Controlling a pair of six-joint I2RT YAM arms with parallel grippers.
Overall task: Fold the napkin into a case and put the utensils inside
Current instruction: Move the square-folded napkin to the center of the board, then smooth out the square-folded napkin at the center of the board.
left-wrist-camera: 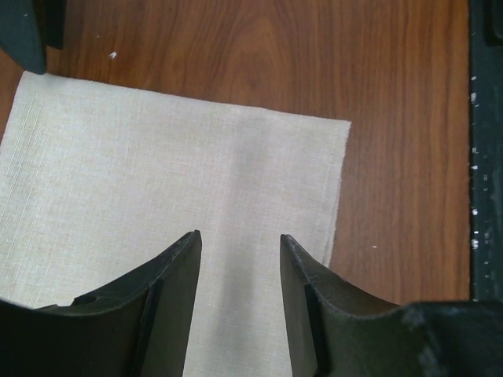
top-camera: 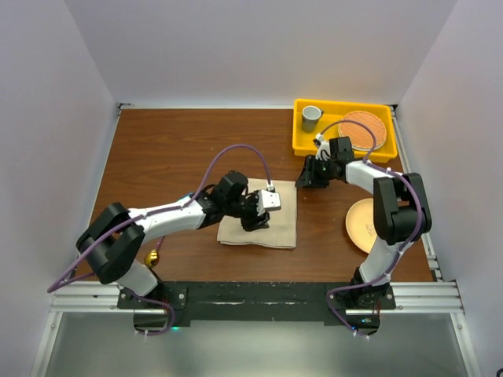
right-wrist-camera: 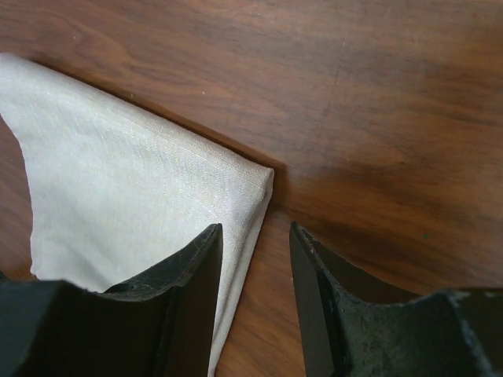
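The beige napkin (top-camera: 277,229) lies flat on the wooden table as a folded rectangle. My left gripper (top-camera: 255,220) hovers over its middle, open and empty, and the cloth (left-wrist-camera: 157,157) fills the left wrist view between and beyond the fingers of that gripper (left-wrist-camera: 240,236). My right gripper (top-camera: 309,179) is open at the napkin's far right corner. In the right wrist view this gripper (right-wrist-camera: 255,228) straddles the folded corner's edge (right-wrist-camera: 118,173), one finger over cloth and one over bare wood. A small gold piece (top-camera: 152,256) by the left arm's base looks like the spoon's bowl. The fork is hidden.
A yellow tray (top-camera: 302,145) at the back right holds a grey cup (top-camera: 312,118) and an orange plate (top-camera: 363,129). A round peach plate (top-camera: 360,224) lies at the right beside the right arm. The black rail (left-wrist-camera: 487,157) runs along the table's near edge.
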